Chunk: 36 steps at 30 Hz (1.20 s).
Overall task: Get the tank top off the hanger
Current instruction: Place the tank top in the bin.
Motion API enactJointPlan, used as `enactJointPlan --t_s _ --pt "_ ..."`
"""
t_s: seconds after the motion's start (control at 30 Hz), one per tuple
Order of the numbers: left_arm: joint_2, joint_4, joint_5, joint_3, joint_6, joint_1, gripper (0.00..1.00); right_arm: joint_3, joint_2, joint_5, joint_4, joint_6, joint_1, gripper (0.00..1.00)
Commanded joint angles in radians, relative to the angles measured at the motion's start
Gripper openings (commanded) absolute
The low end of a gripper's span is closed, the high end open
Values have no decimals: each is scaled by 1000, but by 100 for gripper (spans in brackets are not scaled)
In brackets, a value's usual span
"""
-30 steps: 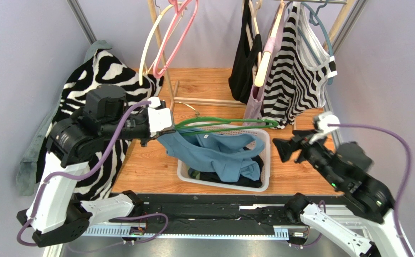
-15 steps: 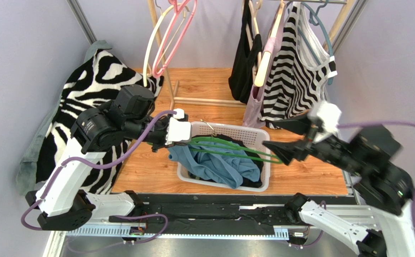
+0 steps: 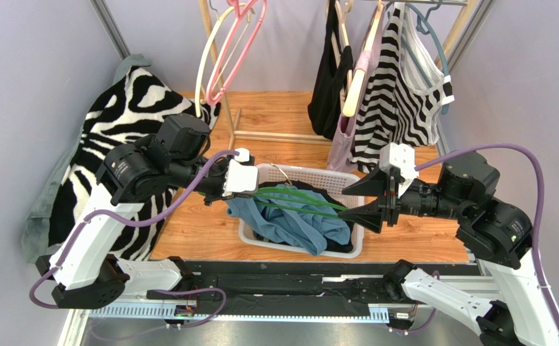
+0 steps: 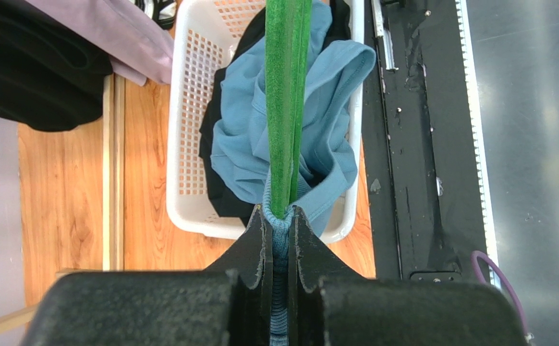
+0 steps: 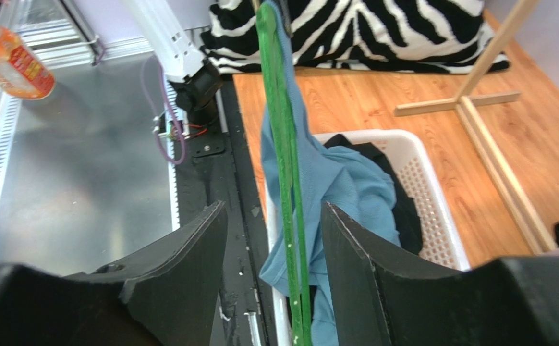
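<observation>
A blue tank top [image 3: 289, 220] hangs on a green hanger [image 3: 297, 200] that lies level over a white basket [image 3: 336, 179]. My left gripper [image 3: 250, 189] is shut on the top's blue strap where it wraps the hanger's left end. In the left wrist view, my left gripper [image 4: 279, 216] pinches the strap and the hanger [image 4: 284, 94] runs straight out over the top [image 4: 239, 144]. My right gripper [image 3: 347, 202] is open, its fingers either side of the hanger's right end. In the right wrist view, the hanger [image 5: 279, 122] passes between the open fingers of my right gripper [image 5: 274, 209] without touching.
Dark clothes lie in the basket [image 5: 434, 187] under the top. A wooden rack [image 3: 228, 115] stands behind with empty pink and cream hangers [image 3: 225, 50] and black, lilac and striped tops [image 3: 390, 94]. A zebra cloth [image 3: 116, 115] is at the left. A black rail [image 3: 282, 270] runs along the front.
My right gripper has swung left and now straddles the hanger's right end. The left gripper earlier carried the hanger and top right and down over the basket, then held still.
</observation>
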Motion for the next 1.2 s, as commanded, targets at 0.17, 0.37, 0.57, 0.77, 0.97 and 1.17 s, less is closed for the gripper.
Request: enactJointPlan --t_s 0.17,0.37,0.57,0.77,0.97,1.17 --pt "-19 6 40 79 14 -6 0 -75 22 -35 5 -1 12 47" --pt "-33 18 41 77 11 -8 0 -33 33 15 3 5 14 9" --pt "-65 170 -116 64 -76 -6 65 2 -24 104 9 41 14 0" --pt "-92 283 -255 87 -156 23 97 46 -75 251 -95 29 15 0" --pt "-120 340 -226 -5 -262 57 97 60 -113 334 -97 32 15 0" --pt "-118 369 -74 -134 -356 57 96 68 -116 343 -75 48 14 0"
